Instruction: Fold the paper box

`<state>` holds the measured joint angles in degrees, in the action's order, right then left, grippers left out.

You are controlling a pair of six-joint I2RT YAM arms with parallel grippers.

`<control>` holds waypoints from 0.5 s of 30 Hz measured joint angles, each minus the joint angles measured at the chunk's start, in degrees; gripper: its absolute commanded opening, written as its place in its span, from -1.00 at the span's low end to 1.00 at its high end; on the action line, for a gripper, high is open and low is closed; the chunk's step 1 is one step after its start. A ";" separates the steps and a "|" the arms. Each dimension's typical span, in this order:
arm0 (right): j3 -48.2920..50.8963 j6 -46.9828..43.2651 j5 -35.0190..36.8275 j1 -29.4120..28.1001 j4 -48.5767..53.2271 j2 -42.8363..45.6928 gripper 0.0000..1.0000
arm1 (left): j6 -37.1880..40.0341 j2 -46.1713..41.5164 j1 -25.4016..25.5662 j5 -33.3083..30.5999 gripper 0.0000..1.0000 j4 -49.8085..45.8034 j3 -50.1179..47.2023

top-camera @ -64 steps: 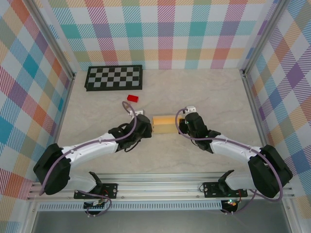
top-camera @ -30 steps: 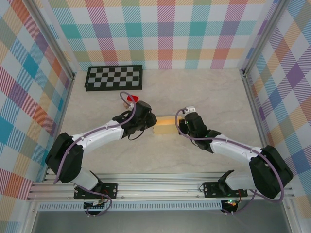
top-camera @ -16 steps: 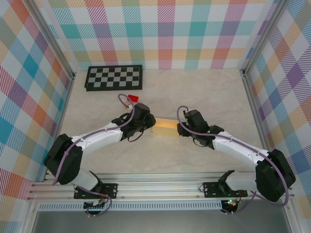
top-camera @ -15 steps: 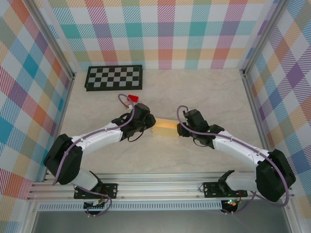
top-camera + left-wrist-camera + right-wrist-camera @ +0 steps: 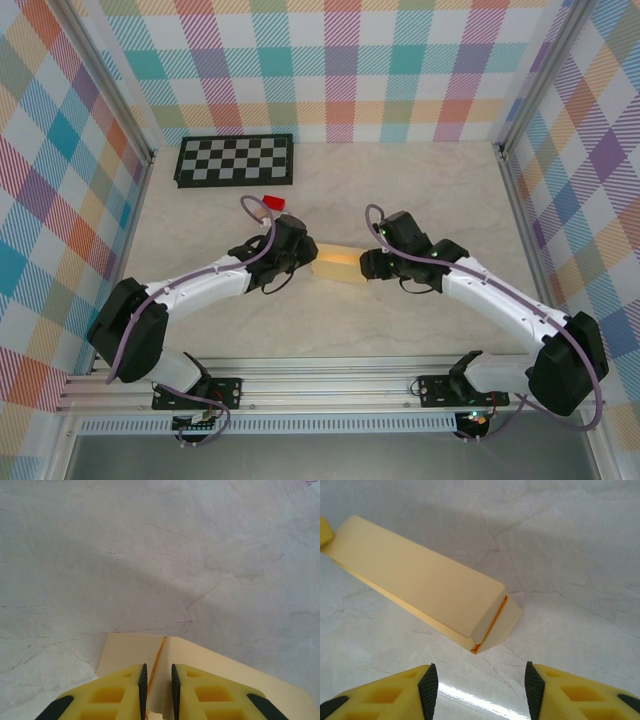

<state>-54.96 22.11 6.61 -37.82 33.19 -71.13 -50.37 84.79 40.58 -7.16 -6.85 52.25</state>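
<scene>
The paper box (image 5: 338, 264) is a pale yellow, long closed box lying at mid-table between the two arms. My left gripper (image 5: 306, 259) sits at its left end. In the left wrist view the jaws (image 5: 157, 669) stand nearly together, with the box's end flap (image 5: 161, 680) pinched between the black pads. My right gripper (image 5: 368, 266) hovers just off the box's right end. In the right wrist view it (image 5: 480, 666) is open over bare table, and the box (image 5: 420, 585) lies ahead of it untouched, an orange seam showing at its end flap.
A black-and-white checkerboard (image 5: 235, 160) lies at the back left. A small red block (image 5: 272, 201) sits just behind the left arm's wrist. Metal frame posts and plaid walls bound the marble tabletop (image 5: 440, 190).
The right gripper has opened, let go of the box's right end and backed off slightly. The left gripper stays pinched on the left end, a little tighter.
</scene>
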 measured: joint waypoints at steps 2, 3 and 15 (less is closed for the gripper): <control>-1.40 0.20 0.24 0.57 0.13 -0.02 0.06 | 0.00 -0.26 0.00 -0.20 -0.56 -0.02 -0.24; -2.21 0.33 0.26 1.09 0.11 -0.07 0.06 | 0.00 -0.46 0.00 -0.35 -0.56 -0.04 -0.37; -4.31 1.44 0.59 3.19 -1.31 -6.34 0.06 | -0.46 -1.03 0.24 -1.03 -0.58 0.00 -1.03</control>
<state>-59.27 23.55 7.20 -34.63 31.88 -77.47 -50.83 83.77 40.82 -8.19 -6.85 51.22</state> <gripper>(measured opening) 0.530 0.217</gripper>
